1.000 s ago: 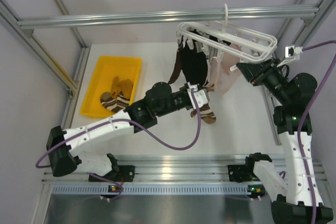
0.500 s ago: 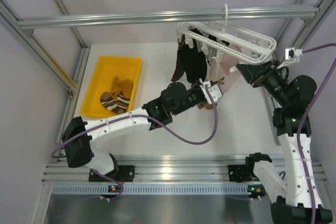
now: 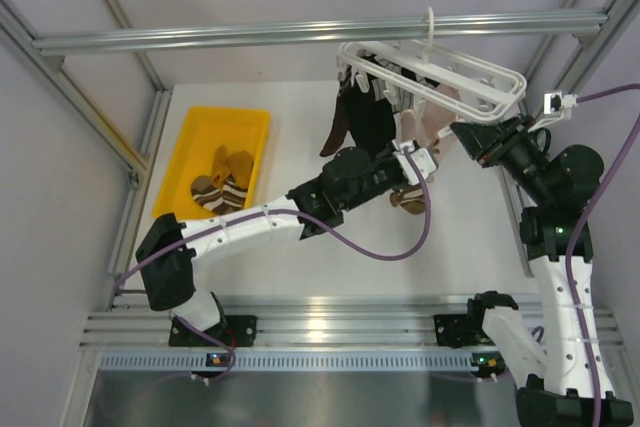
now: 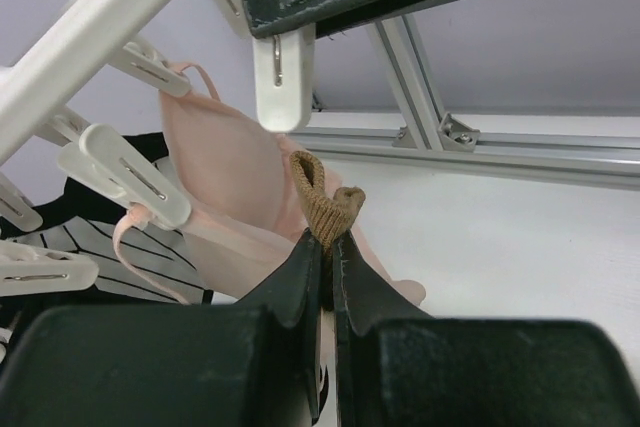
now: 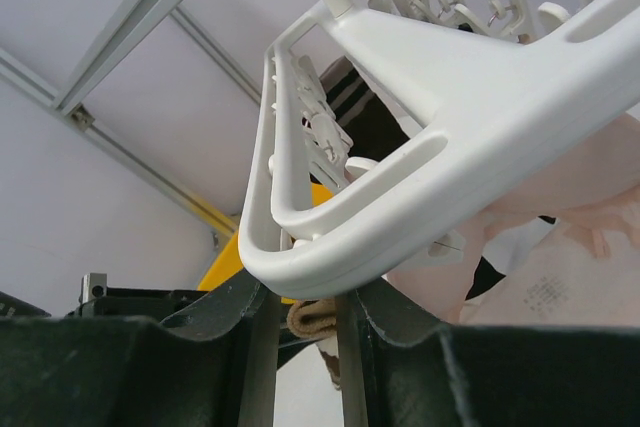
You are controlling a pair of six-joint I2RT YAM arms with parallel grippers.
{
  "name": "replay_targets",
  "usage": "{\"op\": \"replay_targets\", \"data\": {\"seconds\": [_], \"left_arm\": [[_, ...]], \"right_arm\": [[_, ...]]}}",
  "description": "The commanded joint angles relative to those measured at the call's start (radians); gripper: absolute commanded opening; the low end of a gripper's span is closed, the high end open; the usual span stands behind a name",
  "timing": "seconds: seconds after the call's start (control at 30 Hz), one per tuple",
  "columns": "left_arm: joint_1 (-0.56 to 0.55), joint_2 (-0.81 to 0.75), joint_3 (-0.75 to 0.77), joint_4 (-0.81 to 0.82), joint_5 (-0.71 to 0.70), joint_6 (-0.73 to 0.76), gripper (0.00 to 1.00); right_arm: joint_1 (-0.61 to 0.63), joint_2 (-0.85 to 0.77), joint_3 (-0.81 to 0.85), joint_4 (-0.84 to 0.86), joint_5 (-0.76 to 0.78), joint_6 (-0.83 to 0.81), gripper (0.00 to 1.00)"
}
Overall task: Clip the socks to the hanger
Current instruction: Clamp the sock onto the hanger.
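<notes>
SOCK MEETS CLIP: Your left gripper (image 4: 328, 242), jaws shut tight on the folded cuff of the brown sock (image 4: 325, 202), holds it just under a white clip (image 4: 283, 77) of the hanger (image 3: 490, 87), which hangs above the tabletop (image 3: 450, 247). Your right gripper (image 3: 468, 137) has its jaws narrow on that clip's top, apparently pinching it. To do this step well, raise the cuff straight into the clip's mouth, deep enough for a full bite and clear of the pink sock (image 4: 235, 177) beside it. Let the clip close before the left jaws release. More socks (image 3: 222, 187) wait in the yellow tray (image 3: 215, 127). Faint print shows on pink fabric in the right wrist view, too small to read; no brand is legible.
</notes>
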Motion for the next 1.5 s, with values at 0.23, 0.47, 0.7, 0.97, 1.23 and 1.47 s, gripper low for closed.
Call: {"op": "replay_targets", "data": {"seconds": [0.23, 0.47, 0.7, 0.97, 1.23, 1.47], "left_arm": [[0.025, 0.031, 0.096, 0.027, 0.008, -0.069, 0.0], [0.027, 0.05, 0.116, 0.017, 0.015, -0.066, 0.0], [0.025, 0.067, 0.138, 0.017, 0.018, -0.069, 0.0], [0.024, 0.082, 0.164, 0.011, 0.028, -0.075, 0.0], [0.074, 0.062, 0.188, -0.096, 0.161, -0.21, 0.0], [0.208, 0.054, 0.233, -0.154, 0.426, -0.424, 0.0]], "right_arm": [[-0.009, -0.014, 0.006, -0.008, -0.02, -0.028, 0.0], [-0.009, -0.012, 0.003, -0.007, -0.018, -0.021, 0.0], [-0.009, -0.011, 0.006, -0.028, 0.003, -0.038, 0.0], [-0.009, -0.009, 0.009, -0.039, 0.0, -0.078, 0.0], [-0.009, -0.015, 0.011, -0.022, -0.015, -0.143, 0.0], [-0.01, -0.02, 0.022, 0.004, -0.052, -0.164, 0.0]]}}
